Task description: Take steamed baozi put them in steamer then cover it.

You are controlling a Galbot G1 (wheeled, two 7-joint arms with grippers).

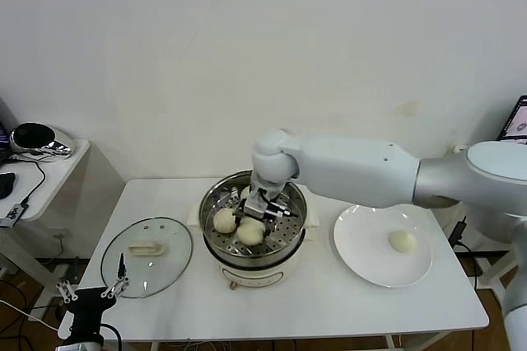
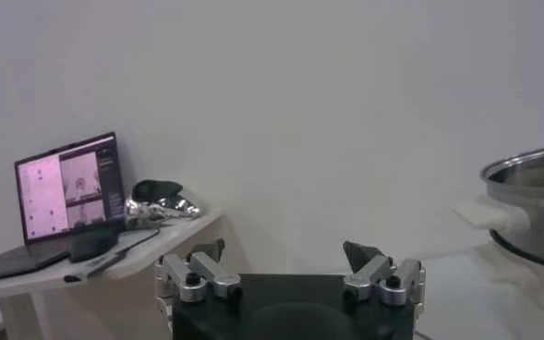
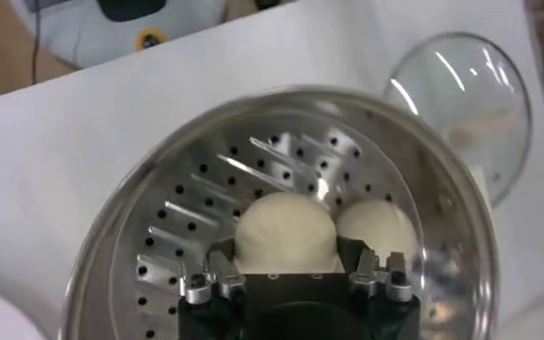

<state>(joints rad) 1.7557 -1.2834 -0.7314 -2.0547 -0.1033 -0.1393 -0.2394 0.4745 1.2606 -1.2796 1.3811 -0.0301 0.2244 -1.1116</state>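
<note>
table [image 1: 329, 301]: white, carrying everything named below.
right arm [image 1: 362, 171]: reaches across from the robot's right, over the steamer.
steamer [image 1: 216, 240]: steel pot at the middle of the table, uncovered; its perforated tray holds the buns delivered so far.
plate [image 1: 362, 264]: to the steamer's right, with one baozi [image 1: 402, 241] not yet moved.
cover [image 1: 148, 273]: glass lid lying flat on the table left of the steamer, not yet placed.
baozi in steamer [image 1: 225, 220]: two plainly on the tray; a third [image 3: 284, 231] sits between the right fingers.
right gripper [image 3: 290, 277]: low inside the steamer, fingers grasping that bun on both sides.
left gripper [image 2: 290, 275]: parked at the table's near left corner, fingers spread, empty.
progress: roughly halfway by my estimate: third bun arriving, one bun and covering remain.
</note>
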